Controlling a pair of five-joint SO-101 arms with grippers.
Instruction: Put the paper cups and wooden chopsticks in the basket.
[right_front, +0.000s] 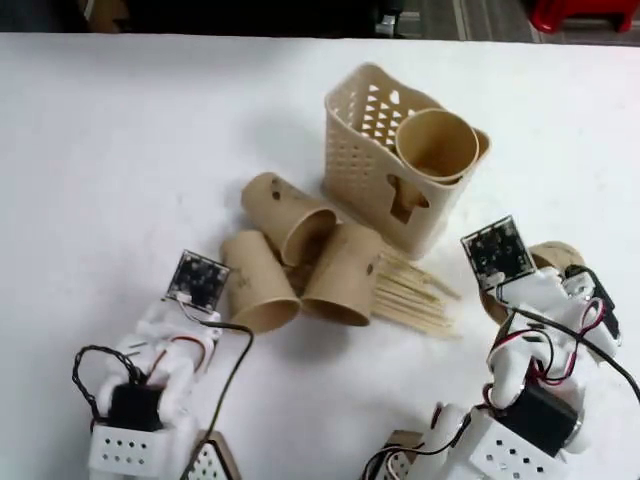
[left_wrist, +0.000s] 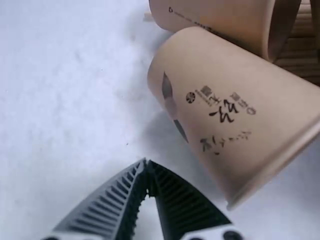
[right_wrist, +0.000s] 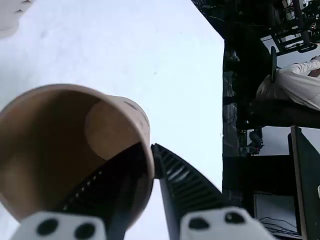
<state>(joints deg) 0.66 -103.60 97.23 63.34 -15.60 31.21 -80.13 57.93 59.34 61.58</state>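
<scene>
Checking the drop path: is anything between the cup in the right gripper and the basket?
Nothing visible stands between the held cup and the basket; bare table lies there. A second cup already fills part of the basket's opening.

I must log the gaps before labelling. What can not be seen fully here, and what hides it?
Chopsticks: high view, partly under the lying cups; number unclear.
Held cup: high view, mostly covered by the arm above it.
Basket floor: high view, hidden by its wall and the cup inside.
Nearest lying cup: left wrist view, rim cut off by the edge.
</scene>
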